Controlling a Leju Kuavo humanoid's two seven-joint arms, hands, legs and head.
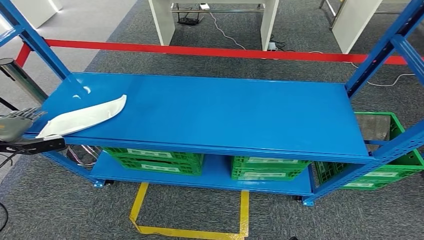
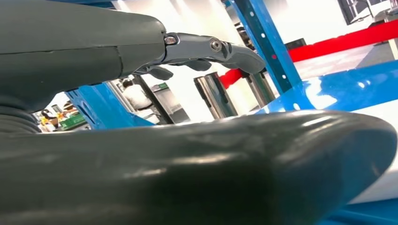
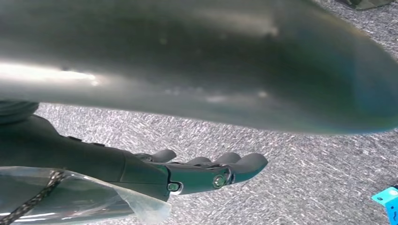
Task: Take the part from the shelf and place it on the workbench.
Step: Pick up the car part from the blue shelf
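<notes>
Left hand [image 1: 20, 131] sits at the far left edge of the head view, mid-height, just off the left end of the blue shelf [image 1: 225, 115]. Fingers above, dark thumb below, set apart like an open clamp; the near end of the white part [image 1: 82, 118] lies between or right beside them. Cannot tell from here whether anything touches. In the left wrist view the fingers [image 2: 206, 49] reach out straight over the thumb with a wide gap between, and the part shows as a white strip at the right edge of that frame [image 2: 380, 117], beyond the thumb tip. So: hand spread, holding nothing by my reading, part not yet gripped.

Part is a long, flat, curved white piece lying on the shelf top at the left end. Its long axis runs from lower left, at the hand, to upper right in the head view, narrow tip pointing toward shelf centre. It lies right of the left hand, end-on to it.

Rest of the shelf top runs bare blue to the right. Green crates [image 1: 155, 159] sit on the lower level.

Right hand [image 3: 206, 171] in its wrist view: fingers out straight, loosely together, nothing in them, grey carpet behind. It looks well away from the part, so the left hand is clearly nearer. Likely next: close the left hand on the near end.
</notes>
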